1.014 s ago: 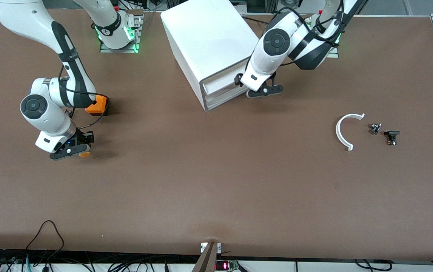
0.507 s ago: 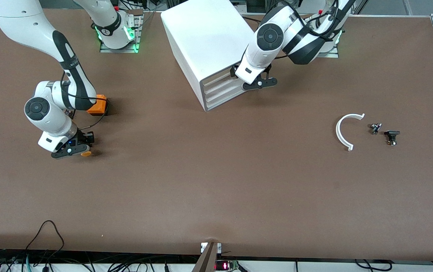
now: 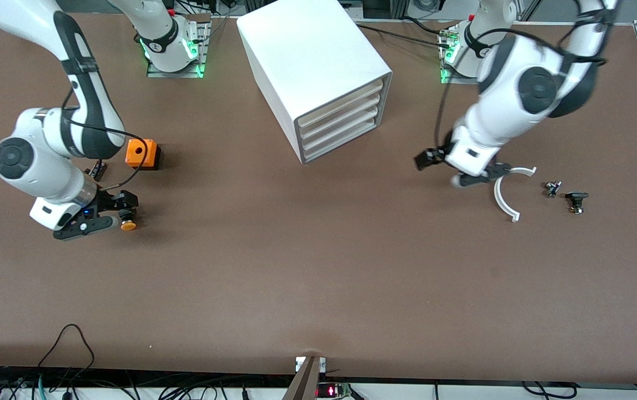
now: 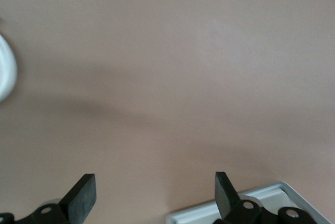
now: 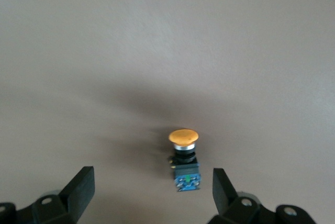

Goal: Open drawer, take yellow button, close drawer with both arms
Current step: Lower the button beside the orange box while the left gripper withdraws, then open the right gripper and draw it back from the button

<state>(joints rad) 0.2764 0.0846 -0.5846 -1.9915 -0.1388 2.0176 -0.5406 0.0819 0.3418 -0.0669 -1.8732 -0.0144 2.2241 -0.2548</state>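
Note:
The button (image 3: 128, 225), with an orange cap and a black body, lies on the table. In the right wrist view it (image 5: 183, 137) lies loose between the spread fingers, touching neither. My right gripper (image 3: 120, 215) (image 5: 152, 182) is open and well above the button. The drawer (image 3: 340, 100) is shut, flush with the three fronts below it in the white cabinet (image 3: 307, 50). My left gripper (image 3: 440, 171) (image 4: 154, 192) is open and empty over bare table, away from the cabinet, beside a white arc piece (image 3: 504, 194).
An orange cube with a round hole (image 3: 142, 153) and a small black part (image 3: 96, 169) lie close to the right arm. Two small dark parts (image 3: 551, 189) (image 3: 576, 201) lie past the arc toward the left arm's end of the table.
The left gripper pushed the top drawer shut, then swung away to the table beside the white arc. The right gripper drew back a little toward the right arm's end; the button stays on the table.

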